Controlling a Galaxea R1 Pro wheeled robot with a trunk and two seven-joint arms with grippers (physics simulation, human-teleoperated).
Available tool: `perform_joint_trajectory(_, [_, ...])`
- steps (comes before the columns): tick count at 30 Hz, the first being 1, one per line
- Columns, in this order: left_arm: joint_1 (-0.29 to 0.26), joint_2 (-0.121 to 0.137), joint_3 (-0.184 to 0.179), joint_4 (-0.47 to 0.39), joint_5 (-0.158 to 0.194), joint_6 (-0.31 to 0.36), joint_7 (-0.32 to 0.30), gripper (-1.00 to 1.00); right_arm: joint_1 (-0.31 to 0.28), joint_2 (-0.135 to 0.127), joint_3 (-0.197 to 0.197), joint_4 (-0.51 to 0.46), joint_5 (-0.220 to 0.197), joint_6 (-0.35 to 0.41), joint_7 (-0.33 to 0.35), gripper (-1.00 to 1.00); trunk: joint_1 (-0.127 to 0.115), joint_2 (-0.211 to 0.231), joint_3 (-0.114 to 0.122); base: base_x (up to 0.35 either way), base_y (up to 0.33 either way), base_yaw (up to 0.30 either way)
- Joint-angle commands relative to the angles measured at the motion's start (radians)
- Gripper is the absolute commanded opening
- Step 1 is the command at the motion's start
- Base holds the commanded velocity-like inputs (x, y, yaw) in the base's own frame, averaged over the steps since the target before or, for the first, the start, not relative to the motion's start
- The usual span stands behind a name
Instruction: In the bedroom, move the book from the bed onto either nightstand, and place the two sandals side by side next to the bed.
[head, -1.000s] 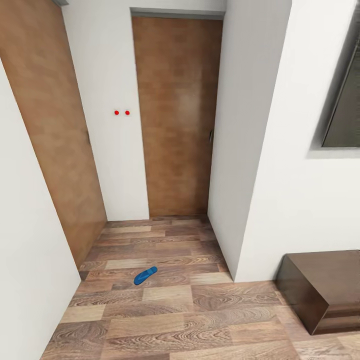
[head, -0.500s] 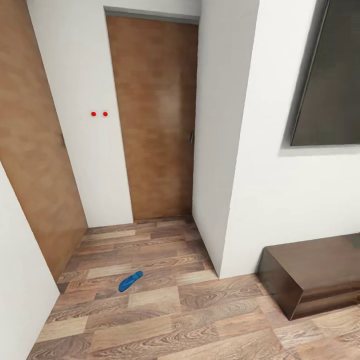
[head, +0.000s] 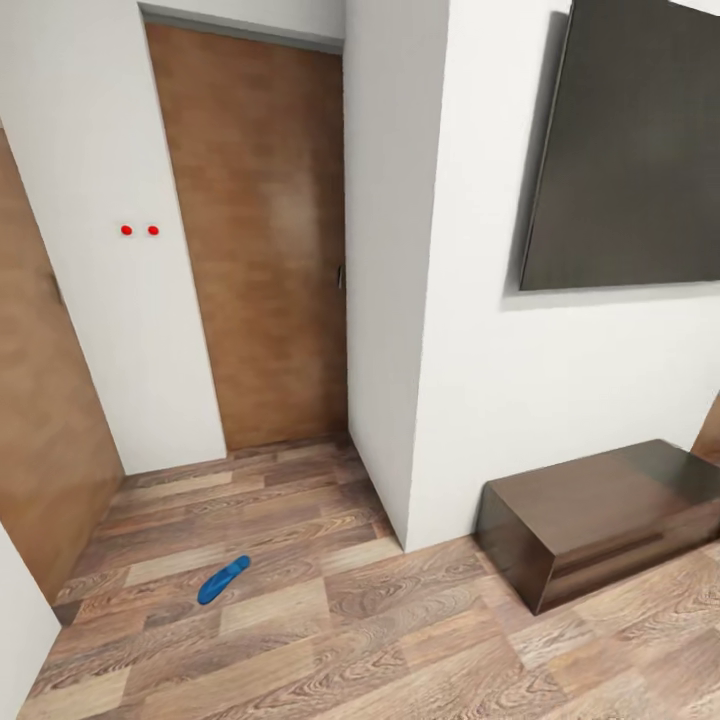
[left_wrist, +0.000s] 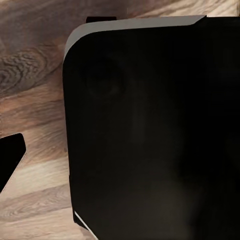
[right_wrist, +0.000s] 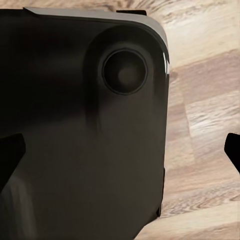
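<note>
A white wall (head: 520, 380) is filling the middle and right of the head view, with a dark flat screen (head: 630, 150) hanging at the upper right. A brown wooden door (head: 255, 240) is standing at the upper centre. Wood-plank floor (head: 400, 620) is spreading across the bottom. A long low dark cabinet (head: 590, 515) is sitting at the lower right against the wall. One blue sandal (head: 223, 580) is lying flat at the lower left, well apart from the cabinet. Both wrist views are showing dark robot bodywork (left_wrist: 150, 130) over planks; whether either gripper's fingers are spread or pressed together cannot be told.
</note>
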Motion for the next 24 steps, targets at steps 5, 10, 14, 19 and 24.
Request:
perform_joint_trajectory(5, [0.0,0.0,0.002,-0.005,-0.003,0.0,0.0,1.0,-0.001,0.0,0.0,0.001,-0.001,-0.003,0.0,1.0,0.0,-0.001,0.001,0.0,0.0,-0.281])
perform_joint_trajectory(10, [-0.001,0.0,0.001,-0.008,-0.005,0.0,0.0,1.0,-0.001,-0.001,-0.001,0.001,-0.001,-0.003,0.0,1.0,0.0,-0.001,0.004,0.0,0.0,-0.286])
perform_joint_trajectory(14, [-0.001,0.0,0.0,-0.011,-0.006,0.0,0.0,1.0,-0.001,-0.001,-0.001,0.001,-0.001,-0.003,0.0,1.0,0.0,-0.001,0.005,0.0,0.0,-0.289])
perform_joint_trajectory(19, [-0.001,-0.001,-0.001,-0.017,-0.008,0.0,0.0,1.0,-0.001,-0.001,-0.002,0.001,0.0,-0.003,0.0,1.0,0.0,-0.001,0.007,0.0,0.0,-0.291])
perform_joint_trajectory(24, [-0.001,-0.002,-0.002,-0.023,-0.009,0.0,-0.001,1.0,-0.001,-0.001,-0.004,0.001,0.0,-0.003,0.0,1.0,0.0,-0.001,0.009,0.0,0.0,-0.292])
